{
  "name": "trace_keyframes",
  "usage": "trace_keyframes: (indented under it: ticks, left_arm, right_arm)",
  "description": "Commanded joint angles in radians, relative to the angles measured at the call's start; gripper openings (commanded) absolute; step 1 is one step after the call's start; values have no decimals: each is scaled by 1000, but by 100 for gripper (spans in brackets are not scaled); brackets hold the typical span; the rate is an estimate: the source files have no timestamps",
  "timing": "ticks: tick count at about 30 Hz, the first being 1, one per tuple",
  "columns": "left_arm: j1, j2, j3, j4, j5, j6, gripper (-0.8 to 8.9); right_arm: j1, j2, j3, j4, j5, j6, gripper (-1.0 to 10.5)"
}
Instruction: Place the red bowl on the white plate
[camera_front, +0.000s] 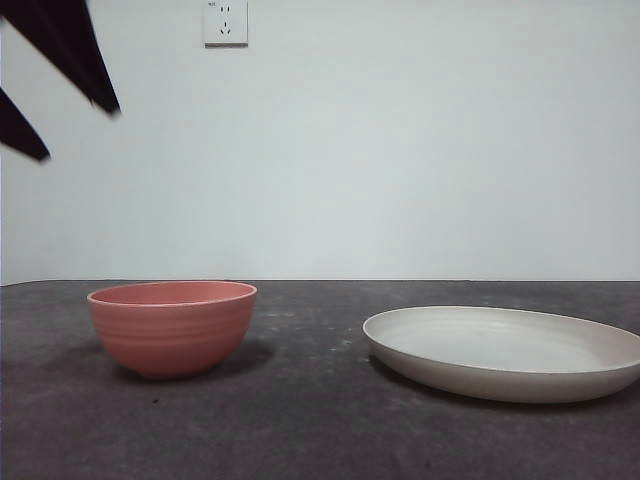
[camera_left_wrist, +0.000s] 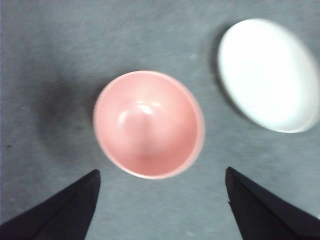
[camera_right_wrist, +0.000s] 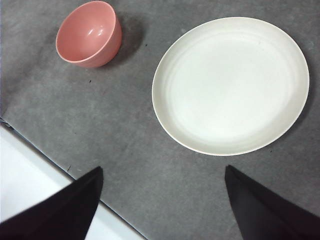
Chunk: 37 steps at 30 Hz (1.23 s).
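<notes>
Red bowl (camera_left_wrist: 149, 124) sits beside white plate (camera_front: 505, 351); left gripper (camera_left_wrist: 162, 177) above it and right gripper (camera_right_wrist: 162, 175), jaws spread.

Red bowl (camera_front: 172, 327) upright on dark table (camera_front: 300, 430), white plate (camera_front: 505, 351) well apart beside it, empty
</notes>
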Motion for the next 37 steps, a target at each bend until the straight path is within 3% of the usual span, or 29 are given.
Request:
trace_keyframes:
  ticks: [1, 11, 18, 37]
  left_arm:
    - [-18, 93, 44, 26, -47, -7, 404]
    - [-24, 346, 62, 157, -164, -6, 404]
    - [-25, 459, 62, 220, -185, -7, 404]
    - [-25, 491, 61, 194, -185, -45, 280]
  right_arm:
    - [3, 4, 21, 7, 0, -3, 390]
    - [3, 4, 21, 8, 0, 6, 390]
    - [3, 4, 21, 9, 1, 5, 389]
    - [3, 4, 21, 12, 0, 5, 389]
